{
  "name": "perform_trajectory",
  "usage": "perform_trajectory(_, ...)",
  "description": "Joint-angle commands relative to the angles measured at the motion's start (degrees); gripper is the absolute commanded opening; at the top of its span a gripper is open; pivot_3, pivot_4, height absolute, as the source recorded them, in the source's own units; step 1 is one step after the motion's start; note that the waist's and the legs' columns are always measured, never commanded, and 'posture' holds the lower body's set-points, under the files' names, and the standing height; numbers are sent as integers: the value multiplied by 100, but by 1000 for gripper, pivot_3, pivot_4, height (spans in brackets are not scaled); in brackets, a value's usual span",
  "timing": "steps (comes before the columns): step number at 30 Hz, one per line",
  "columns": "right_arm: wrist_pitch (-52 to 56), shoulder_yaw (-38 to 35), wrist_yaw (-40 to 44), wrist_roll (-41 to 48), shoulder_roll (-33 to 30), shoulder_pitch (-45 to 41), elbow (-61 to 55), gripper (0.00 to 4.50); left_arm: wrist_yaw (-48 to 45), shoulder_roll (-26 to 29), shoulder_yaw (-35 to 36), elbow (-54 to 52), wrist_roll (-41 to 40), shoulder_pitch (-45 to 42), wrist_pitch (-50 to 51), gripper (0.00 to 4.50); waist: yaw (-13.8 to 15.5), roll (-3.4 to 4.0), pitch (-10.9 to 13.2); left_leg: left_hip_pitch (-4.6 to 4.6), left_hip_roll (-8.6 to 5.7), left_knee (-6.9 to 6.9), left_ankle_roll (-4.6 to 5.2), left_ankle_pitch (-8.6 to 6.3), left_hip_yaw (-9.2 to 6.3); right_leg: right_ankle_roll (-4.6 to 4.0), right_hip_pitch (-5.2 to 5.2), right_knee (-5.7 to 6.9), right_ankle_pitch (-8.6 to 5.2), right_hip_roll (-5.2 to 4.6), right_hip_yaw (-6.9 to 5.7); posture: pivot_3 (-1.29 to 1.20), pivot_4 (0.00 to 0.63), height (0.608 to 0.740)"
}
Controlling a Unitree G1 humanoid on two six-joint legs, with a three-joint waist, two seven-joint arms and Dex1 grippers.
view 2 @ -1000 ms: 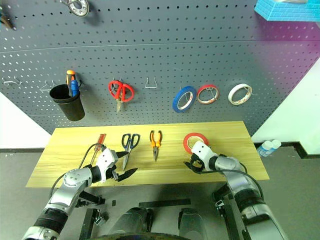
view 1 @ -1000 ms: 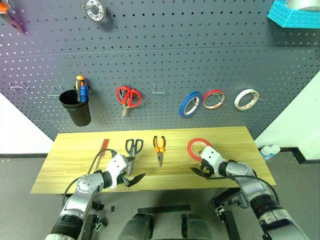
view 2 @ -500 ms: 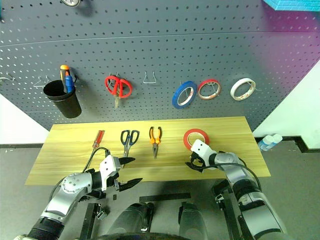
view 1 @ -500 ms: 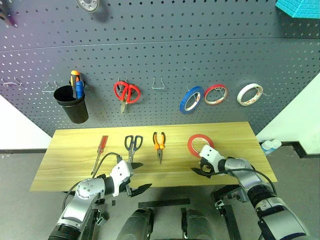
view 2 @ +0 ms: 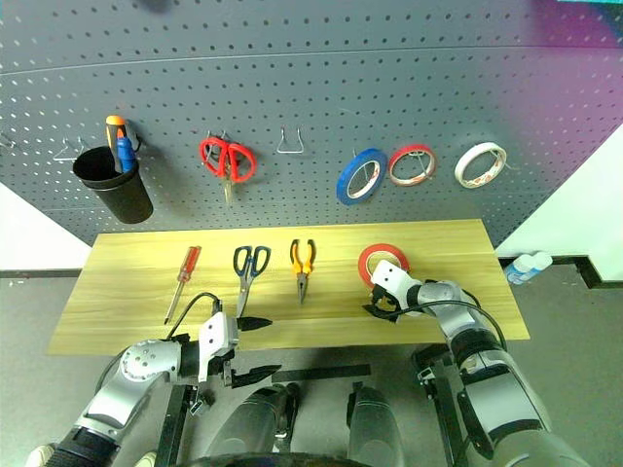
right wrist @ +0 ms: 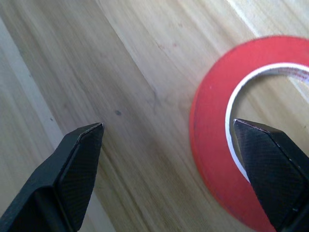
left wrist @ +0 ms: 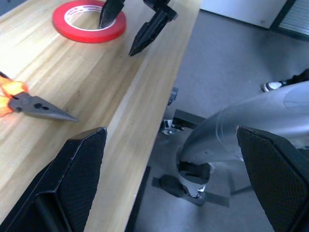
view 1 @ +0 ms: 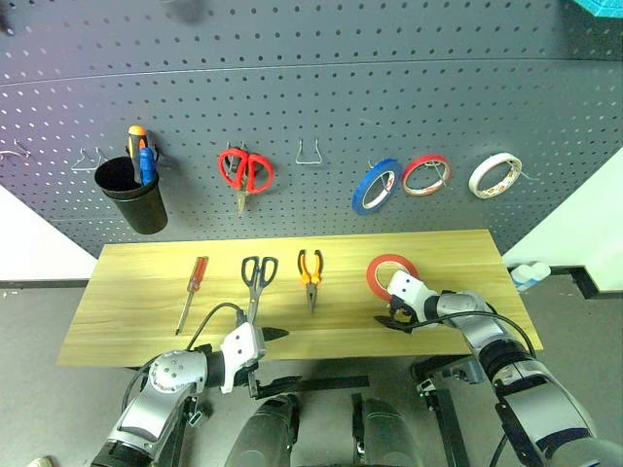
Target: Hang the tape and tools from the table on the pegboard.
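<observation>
With fingers spread wide, my right gripper (right wrist: 169, 179) straddles the tape's (right wrist: 212, 145) rim; left gripper (view 1: 273, 362) open too.

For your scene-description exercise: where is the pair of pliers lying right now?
In the left eye view the pliers lie flat on the table, near its middle, between the dark-handled scissors on their left and the tape on their right.

Our left claw (view 1: 268, 362) hangs just off the desk's (view 1: 136, 321) near edge, wrist turned so it points toward our right, its two black fingers spread wide. Our right claw (view 1: 398, 322) reaches over the desk near its right end, angled downward, fingers (right wrist: 77, 169) also spread wide and empty.
</observation>
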Motion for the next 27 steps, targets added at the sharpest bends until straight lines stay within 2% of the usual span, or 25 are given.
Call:
perform_trajectory(1, -81, 23, 0, -87, 25, -147, 302, 4500, -13, 73, -21, -341, -129, 151, 46, 4468, -4, -5, 10, 0, 0, 0, 0, 0, 0, 0, 0, 0, 0, 0, 0, 67, 222, 740)
perform_trajectory(11, 40, 150, 49, -302, 55, -533, 933, 4500, -29, 142, -37, -548, -186, 297, 58, 4468, 8, -12, 34, 1, 2, 4, 0, 0, 0, -5, 3, 0, 2, 0, 1, 84, 229, 740)
perform_trajectory(15, 51, 144, 26, -347, 79, -645, 1097, 3600, 71, 59, 12, -533, -214, 254, -55, 4500, 17, -13, 34, 1, 2, 3, 0, 0, 0, -5, 3, -1, 2, 0, 1, 88, 227, 740)
perform_trajectory(23, 35, 143, 128, -373, 71, -664, 1142, 827, 408, -95, 51, -336, -112, 97, -206, 4500, 20, -13, 34, 1, 2, 4, 0, 0, 0, -5, 4, -1, 2, 0, 1, 84, 220, 740)
perform_trajectory(24, 33, 143, 141, -373, 65, -659, 1139, 688, 423, -103, 41, -319, -116, 84, -208, 4500, 20, -13, 34, 1, 2, 4, 0, 0, 0, -5, 4, -1, 2, 0, 0, 83, 218, 740)
perform_trajectory(27, 19, 125, 196, -351, 31, -631, 1076, 687, 471, -124, 12, -261, -119, 36, -226, 4500, 19, -13, 34, 1, 2, 2, 0, 0, 0, -4, 3, -1, 2, 1, 0, 77, 214, 740)
